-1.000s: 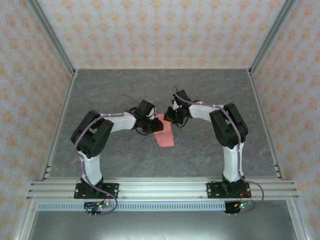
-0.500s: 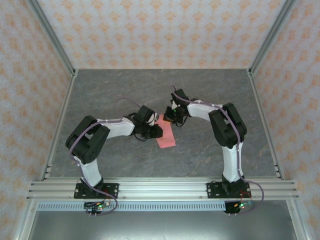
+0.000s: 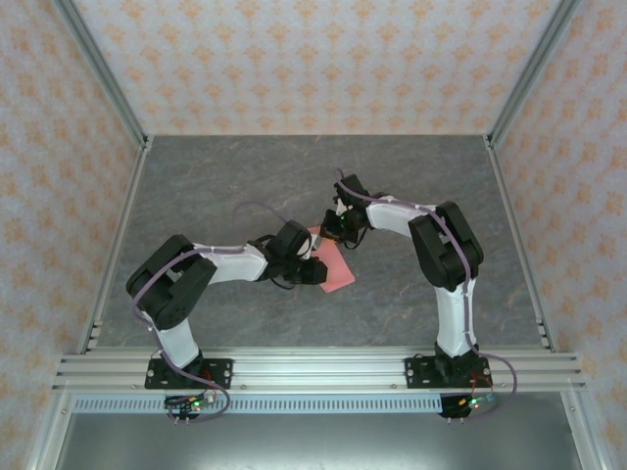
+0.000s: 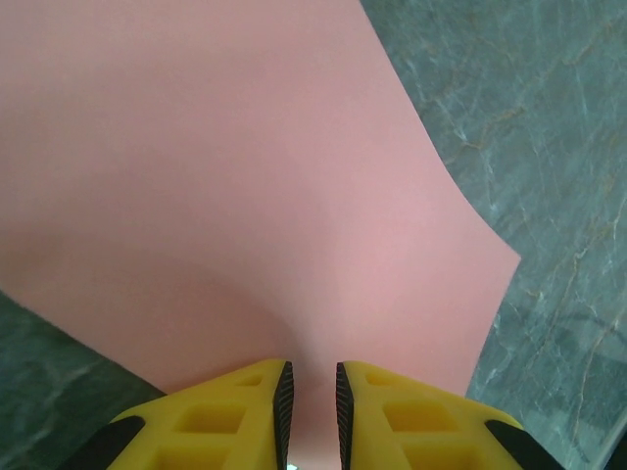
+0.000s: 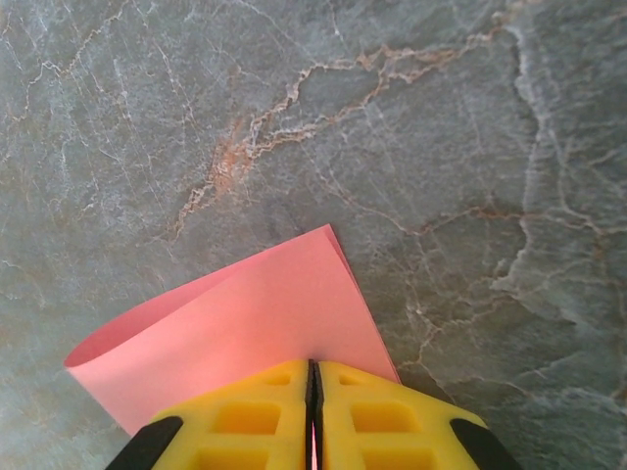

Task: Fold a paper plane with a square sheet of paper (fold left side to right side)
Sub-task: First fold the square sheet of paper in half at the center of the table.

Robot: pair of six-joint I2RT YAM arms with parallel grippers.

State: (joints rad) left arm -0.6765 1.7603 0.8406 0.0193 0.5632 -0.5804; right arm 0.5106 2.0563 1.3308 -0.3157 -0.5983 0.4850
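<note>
The salmon-pink square sheet of paper [image 3: 336,266] lies at mid-table, doubled over on itself. In the right wrist view its two layers [image 5: 255,323] end in a shared corner. My right gripper [image 5: 313,367] is shut on the paper's far edge, and pink shows in the slit between its fingers; from above it [image 3: 331,231] sits at the sheet's far end. My left gripper [image 3: 310,270] is at the paper's left side. In the left wrist view the left gripper's [image 4: 310,377] yellow fingers stand a narrow gap apart over the bulging paper [image 4: 245,176].
The grey marbled tabletop [image 3: 411,186] stretches around the paper. An aluminium rail [image 3: 313,370] runs along the near edge. Patterned walls close in the left, right and far sides.
My left gripper has moved toward the near edge and to the right along the paper. The sheet's near end has swung slightly right. The right gripper has held its place.
</note>
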